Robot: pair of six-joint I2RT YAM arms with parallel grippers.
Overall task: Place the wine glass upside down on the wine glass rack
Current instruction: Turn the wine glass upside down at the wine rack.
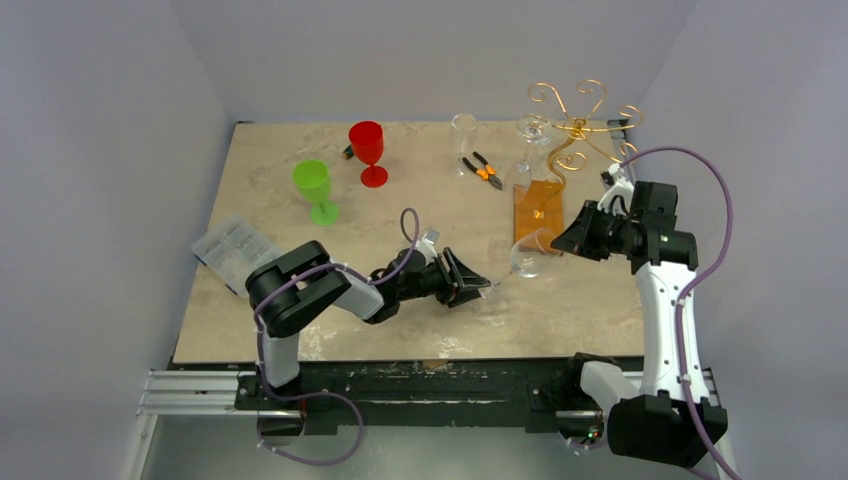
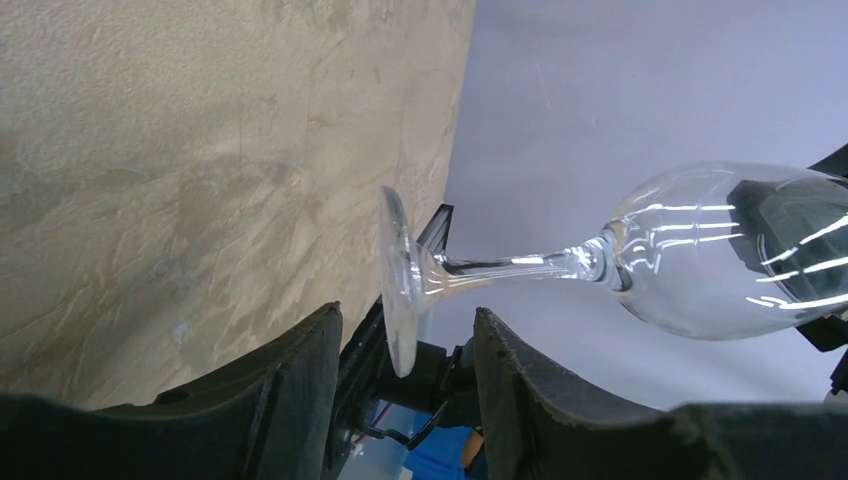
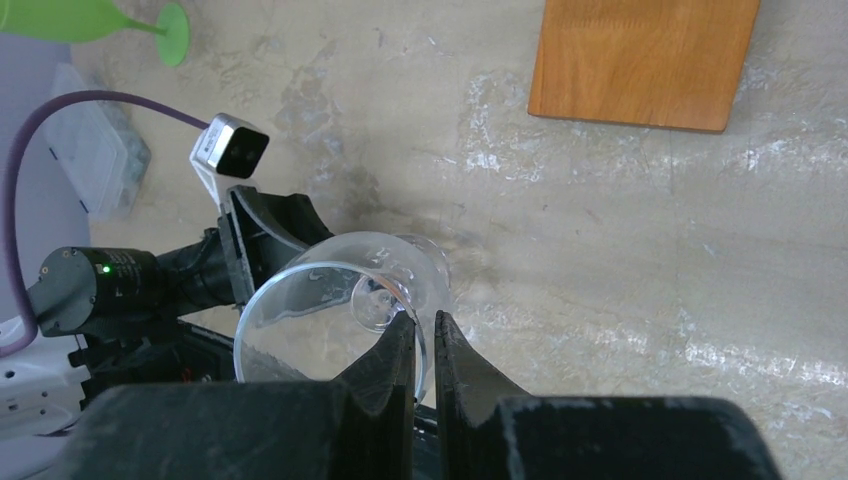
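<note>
- Clear, thin glass is what I'm handling. The wine glass (image 1: 524, 262) hangs on its side above the table, at about 4 o'clock from the tabletop's middle on my overhead view. Its bowl points toward the right arm and its foot toward the left.
- Right gripper (image 3: 420, 335) is pinched narrow on the bowl's rim (image 3: 300, 285), with the glass wall between its fingers. As far as I can see, it alone carries the glass.
- Left gripper (image 2: 408, 318) stands half open with a finger on either side of the foot (image 2: 398, 280). A gap shows on both sides, and I see no contact.
- I judge the glass light, rigid, slick and brittle. The rim is a poor place to hold it, being a thin edge at the end of a long lever. The foot or the stem (image 2: 520, 265) is sturdier, taken with a gentle squeeze.
- The wine glass rack (image 1: 578, 120) stands at 1 o'clock from the glass, with gold wire curls above an orange-brown wooden base (image 1: 538, 212). Another clear glass (image 1: 530, 135) sits by its arms, but I can't tell whether it hangs there.
- Farther out, orange-handled pliers (image 1: 486, 170) and a clear tumbler (image 1: 463, 135) lie toward 11 o'clock.
- A red goblet (image 1: 368, 150) and a green goblet (image 1: 315, 190) are near 10 o'clock, and a clear plastic box (image 1: 232, 245) is at 9.
</note>
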